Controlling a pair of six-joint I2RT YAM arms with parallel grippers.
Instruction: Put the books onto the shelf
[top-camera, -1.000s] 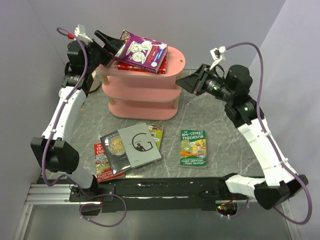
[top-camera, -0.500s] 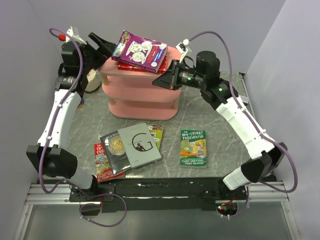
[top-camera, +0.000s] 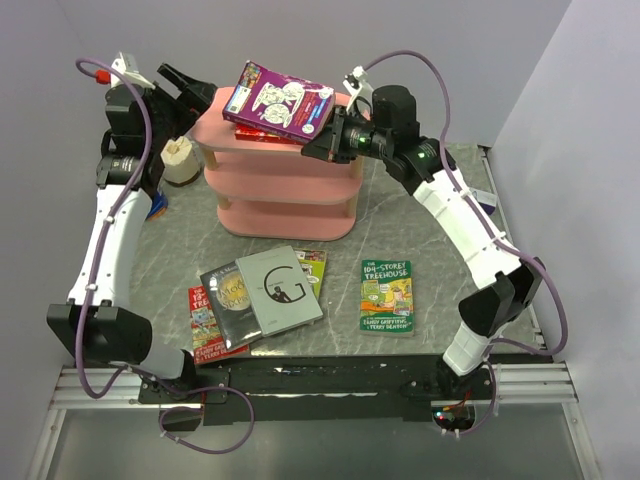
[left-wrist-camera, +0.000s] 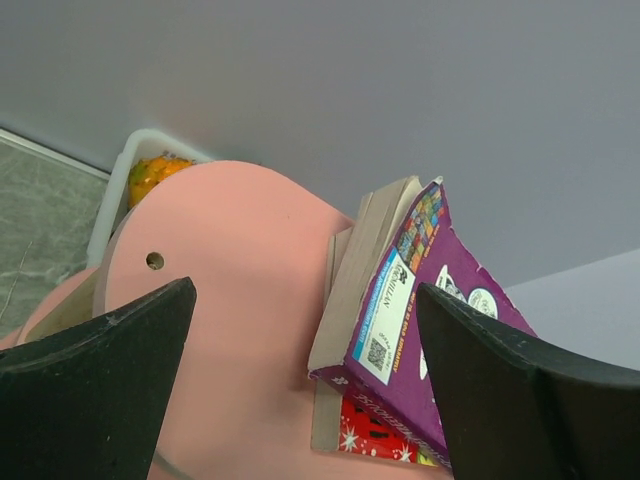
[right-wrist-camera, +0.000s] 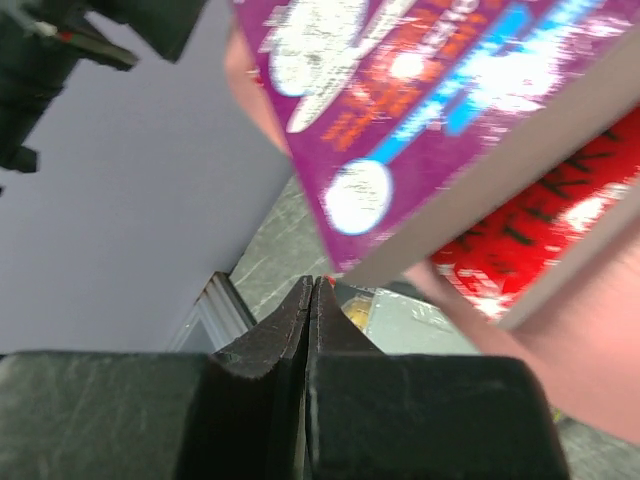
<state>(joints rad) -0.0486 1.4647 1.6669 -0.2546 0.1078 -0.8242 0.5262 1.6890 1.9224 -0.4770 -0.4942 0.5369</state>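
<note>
Purple book (top-camera: 278, 100) lies askew atop the pink shelf (top-camera: 285, 190) at twelve o'clock; the closed, empty right hand (top-camera: 310, 148) at its corner probably must nudge it square, left hand (top-camera: 193, 87) spread wide, holding nothing.

The top view looks steeply down from above the near edge over the whole worktop (top-camera: 440, 235). Both wrist views sit close at opposite ends of the shelf (top-camera: 290, 195) top board, sharing the purple book (top-camera: 282, 100).

Glossy paper purple book (top-camera: 280, 100); smooth matt shelf (top-camera: 290, 210); stone-look table (top-camera: 420, 230).
</note>
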